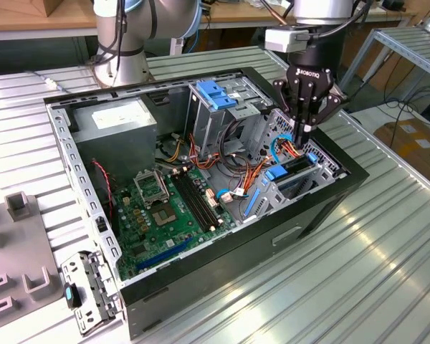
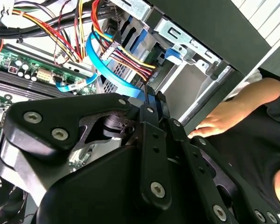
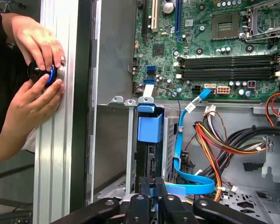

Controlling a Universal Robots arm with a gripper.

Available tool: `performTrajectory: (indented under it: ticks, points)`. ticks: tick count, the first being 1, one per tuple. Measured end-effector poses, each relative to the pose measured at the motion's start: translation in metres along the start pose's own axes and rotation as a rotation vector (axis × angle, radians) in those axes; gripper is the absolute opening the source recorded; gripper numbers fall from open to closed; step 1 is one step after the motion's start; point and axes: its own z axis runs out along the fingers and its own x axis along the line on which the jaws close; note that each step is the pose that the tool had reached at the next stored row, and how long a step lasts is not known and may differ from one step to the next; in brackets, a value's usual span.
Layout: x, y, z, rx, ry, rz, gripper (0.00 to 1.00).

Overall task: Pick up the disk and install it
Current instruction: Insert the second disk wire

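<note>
While the gripper (image 1: 302, 136) is hanging over the drive cage (image 1: 290, 188), its fingers are pinched nearly closed above the disk (image 3: 150, 163), standing edge-up straight below, going in vertically.

An open black case (image 1: 322, 208) lies on a ribbed metal table (image 1: 387, 258), holding a green motherboard (image 1: 165, 208), a grey power supply (image 1: 118, 129), a blue-latched drive cage (image 1: 215, 100) and red, yellow and orange wires (image 3: 214, 140) beside a blue cable (image 3: 179, 140).
</note>
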Motion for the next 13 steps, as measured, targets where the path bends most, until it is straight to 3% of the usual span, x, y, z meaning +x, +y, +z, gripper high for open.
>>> performTrajectory:
  ticks: [3, 5, 10, 12, 13]
  points:
    - [0.0032, 0.0031, 0.0029, 0.0027, -0.0178, -0.003, 0.16]
    - [0.0049, 0.0069, 0.0046, 0.0038, -0.0253, -0.004, 0.16]
    - [0.0081, 0.0172, 0.0079, 0.0063, -0.0301, -0.006, 0.16]
    - [0.0096, 0.0183, 0.0087, 0.0084, -0.0304, -0.007, 0.16]
    - [0.0101, 0.0186, 0.0089, 0.0131, -0.0354, -0.009, 0.16]
